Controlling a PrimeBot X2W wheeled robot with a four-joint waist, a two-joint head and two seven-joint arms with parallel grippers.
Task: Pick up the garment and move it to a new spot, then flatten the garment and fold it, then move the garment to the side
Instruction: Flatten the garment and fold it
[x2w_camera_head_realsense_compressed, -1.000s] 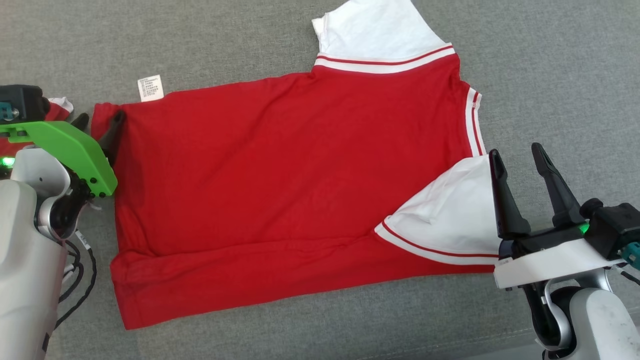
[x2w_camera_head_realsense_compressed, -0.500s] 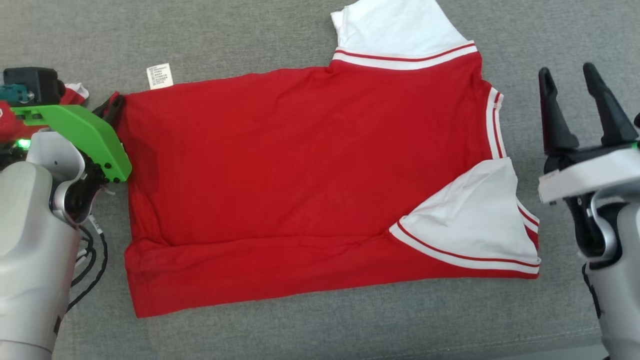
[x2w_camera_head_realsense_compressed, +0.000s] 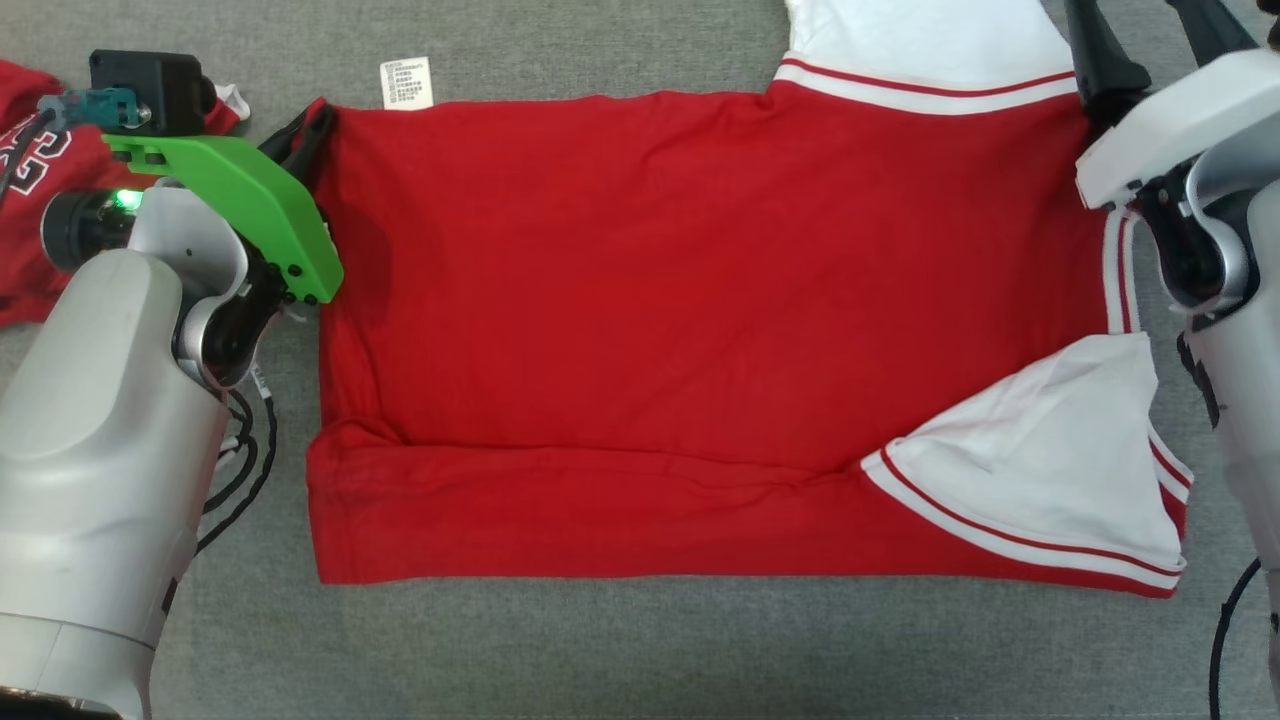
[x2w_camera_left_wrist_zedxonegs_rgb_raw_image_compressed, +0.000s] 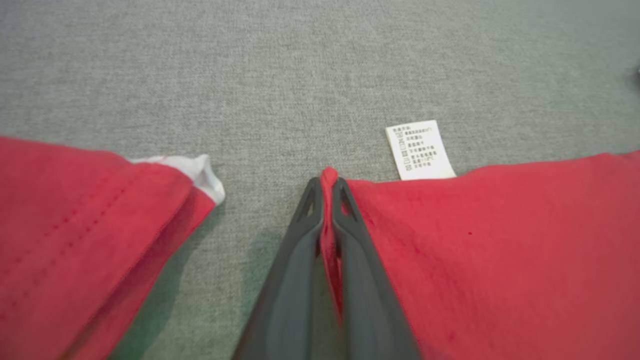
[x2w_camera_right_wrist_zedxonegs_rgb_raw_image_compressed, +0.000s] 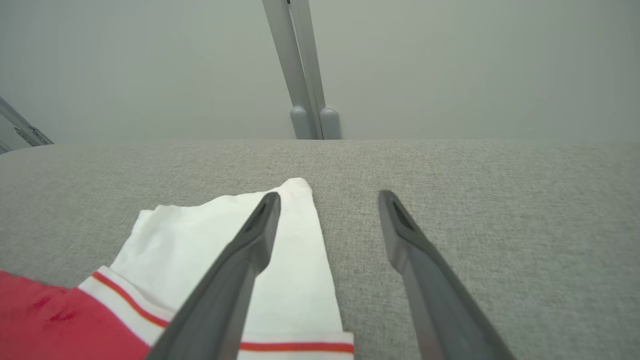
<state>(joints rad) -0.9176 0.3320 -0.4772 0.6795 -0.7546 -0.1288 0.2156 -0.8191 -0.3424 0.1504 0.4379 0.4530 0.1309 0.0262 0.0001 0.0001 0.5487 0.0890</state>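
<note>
The garment (x2w_camera_head_realsense_compressed: 700, 320) is a red shirt with white, red-striped sleeves, lying spread on the grey surface (x2w_camera_head_realsense_compressed: 640, 650). Its lower edge is folded up into a band. My left gripper (x2w_camera_head_realsense_compressed: 312, 128) is shut on the garment's far left corner, and in the left wrist view the red cloth (x2w_camera_left_wrist_zedxonegs_rgb_raw_image_compressed: 500, 260) is pinched between the closed fingertips of that gripper (x2w_camera_left_wrist_zedxonegs_rgb_raw_image_compressed: 327, 184). A white care label (x2w_camera_left_wrist_zedxonegs_rgb_raw_image_compressed: 420, 150) lies just right of that corner. My right gripper (x2w_camera_right_wrist_zedxonegs_rgb_raw_image_compressed: 328, 196) is open over the far white sleeve (x2w_camera_right_wrist_zedxonegs_rgb_raw_image_compressed: 210, 250), its left finger above the sleeve's edge, nothing between the fingers.
Another red garment (x2w_camera_head_realsense_compressed: 40, 170) with white print lies bunched at the far left, close to my left wrist, and shows as red cloth (x2w_camera_left_wrist_zedxonegs_rgb_raw_image_compressed: 75, 225) in the left wrist view. The surface's far edge (x2w_camera_right_wrist_zedxonegs_rgb_raw_image_compressed: 450, 142) meets a pale wall with a grey post (x2w_camera_right_wrist_zedxonegs_rgb_raw_image_compressed: 305, 70).
My left gripper has shut on the garment's corner. My right gripper, still open, has gone from the near white sleeve to the far one. The head camera has shifted.
</note>
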